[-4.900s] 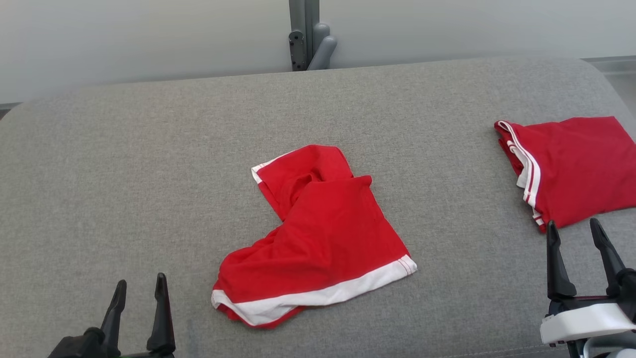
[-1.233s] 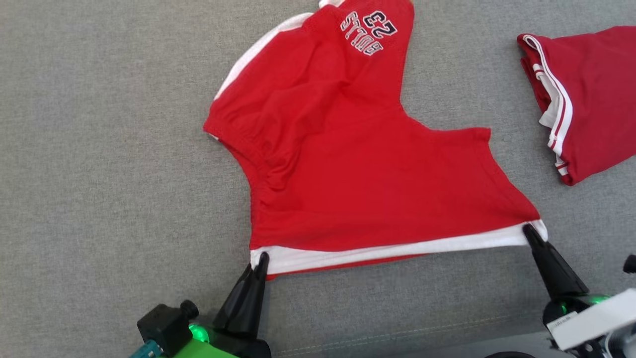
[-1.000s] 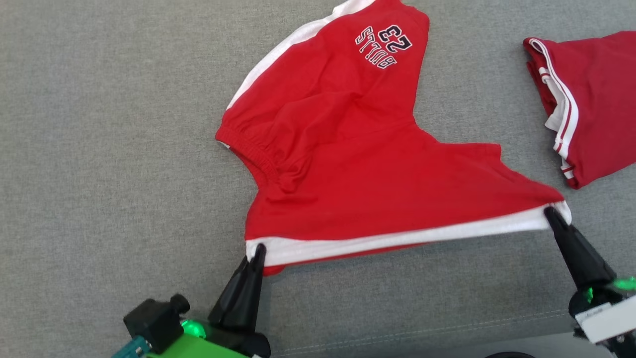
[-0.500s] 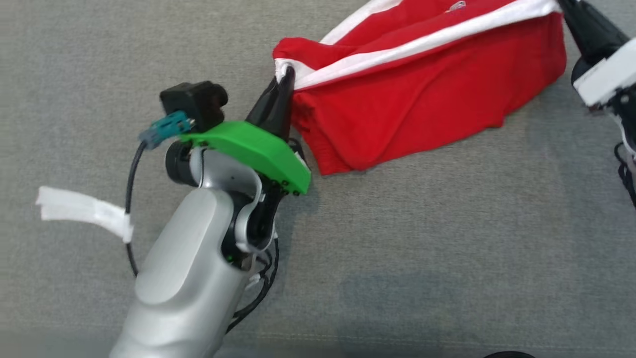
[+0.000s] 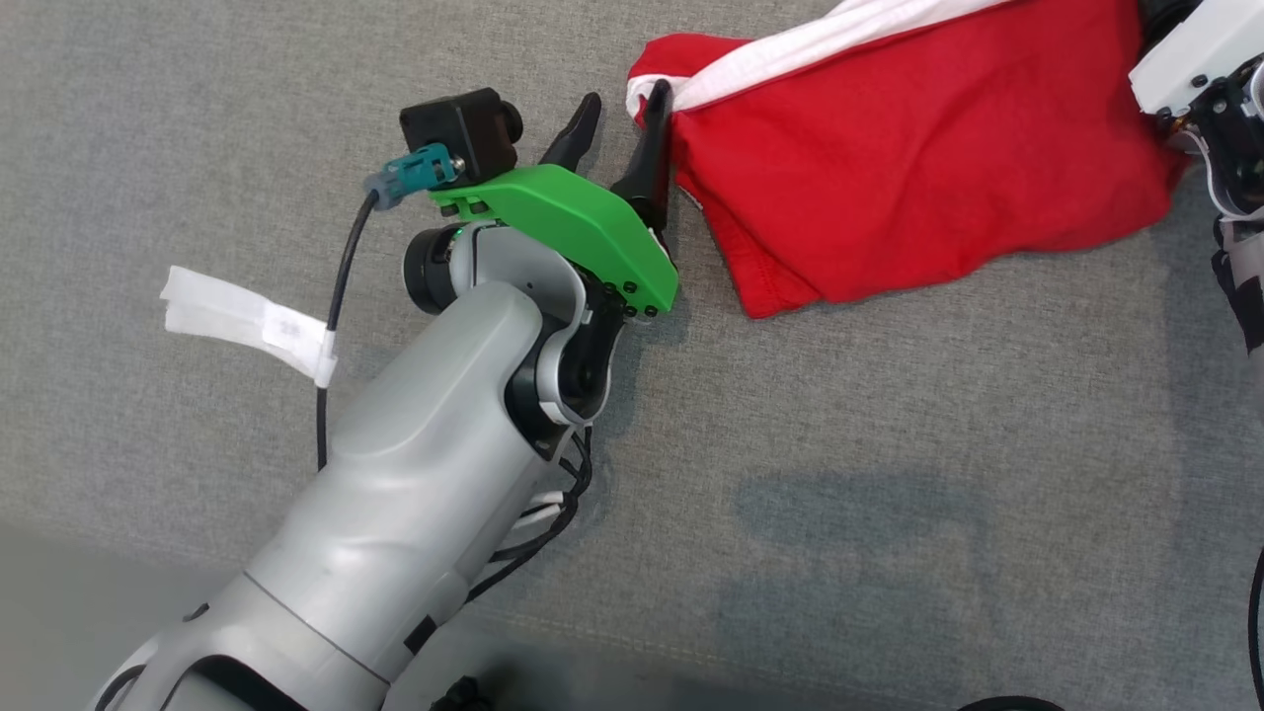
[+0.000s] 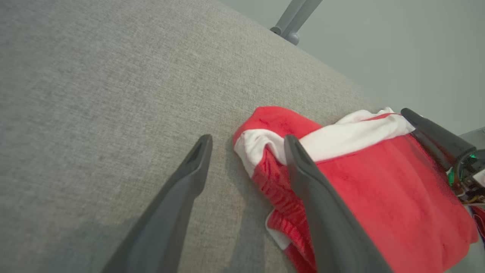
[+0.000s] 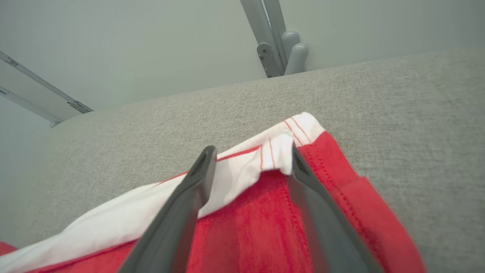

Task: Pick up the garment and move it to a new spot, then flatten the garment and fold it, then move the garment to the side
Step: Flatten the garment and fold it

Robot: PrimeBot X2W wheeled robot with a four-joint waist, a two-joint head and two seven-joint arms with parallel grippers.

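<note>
The red garment (image 5: 918, 168) lies folded over on the grey cushion, its white band (image 5: 829, 39) along the far edge. My left gripper (image 5: 624, 99) stands open at the garment's left corner, and its right finger touches the cloth. In the left wrist view the left gripper (image 6: 247, 140) has the white corner (image 6: 257, 146) lying between its spread fingers. My right gripper (image 7: 252, 151) is open over the other end of the band (image 7: 273, 151), which rests loose between its fingers. The right arm's white wrist (image 5: 1185, 44) shows at the top right.
The grey cushion (image 5: 889, 444) stretches wide in front of the garment, with its front edge near the bottom of the head view. A white tape tag (image 5: 247, 321) hangs on the left arm's cable. A grey post (image 7: 280, 45) stands behind the cushion against a pale wall.
Both grippers carried the white band away over the garment, folding it, then opened and let the band go. The head camera has also shifted.
</note>
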